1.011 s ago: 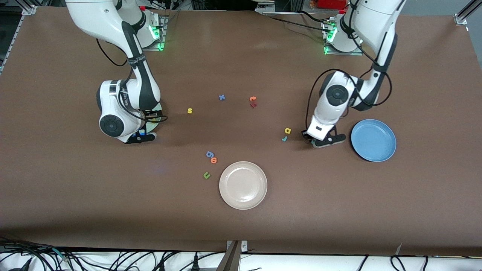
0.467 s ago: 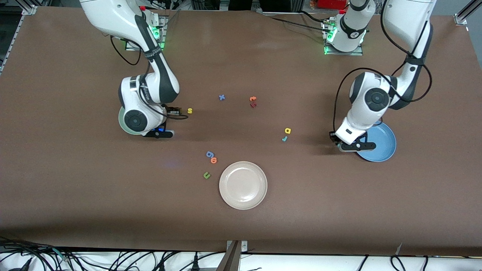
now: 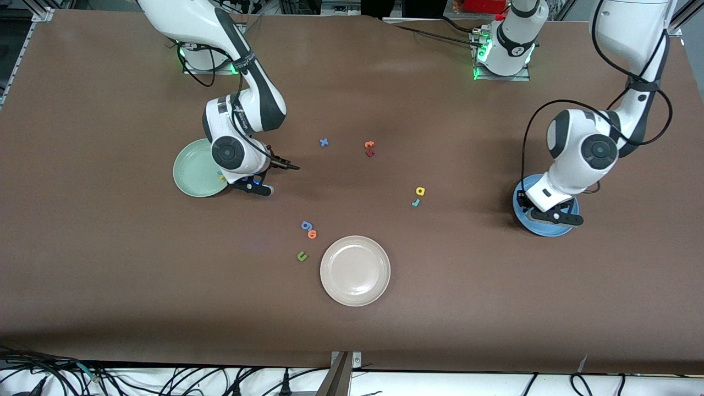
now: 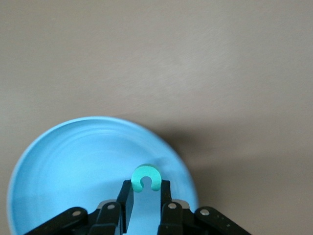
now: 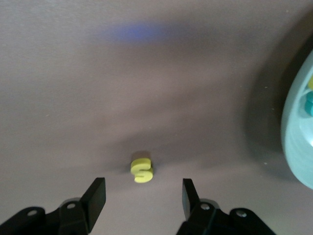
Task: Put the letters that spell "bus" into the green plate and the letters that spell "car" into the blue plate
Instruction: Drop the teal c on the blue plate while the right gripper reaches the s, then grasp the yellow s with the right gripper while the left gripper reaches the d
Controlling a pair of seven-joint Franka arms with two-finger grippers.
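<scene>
Clock: reading 12 toward the arm bases, 6 toward the front camera.
Beige plate (image 3: 355, 270): sitting nearest the front camera, mid-table.
Green u (image 3: 301, 256): lying at 10 o'clock of the beige plate, just beside its rim.
Orange o (image 3: 312, 234): lying at 1 o'clock of the green u, touching the blue g (image 3: 306, 225).
Blue plate (image 3: 536, 228): sitting toward the left arm's end of the table.
Left gripper (image 4: 145, 191): hanging over the blue plate, pinching the teal c (image 4: 145, 178) between narrow fingers.
Teal r (image 3: 416, 203): lying at 1 o'clock of the beige plate, well apart from it.
Yellow a (image 3: 420, 191): lying just at 1 o'clock of the teal r.
Green plate (image 3: 190, 173): sitting toward the right arm's end, holding a yellow letter (image 5: 311, 84) and a teal letter (image 5: 309, 105).
Yellow s (image 5: 142, 170): lying on the table near the green plate's 3 o'clock edge.
Right gripper (image 5: 143, 188): hanging over the yellow s, fingers standing wide on either side, gripping nothing.
Dark red letter (image 3: 369, 153): touching the orange t (image 3: 369, 144) at its 6 o'clock.
Blue x (image 3: 324, 142): lying at 9 o'clock of the orange t.
</scene>
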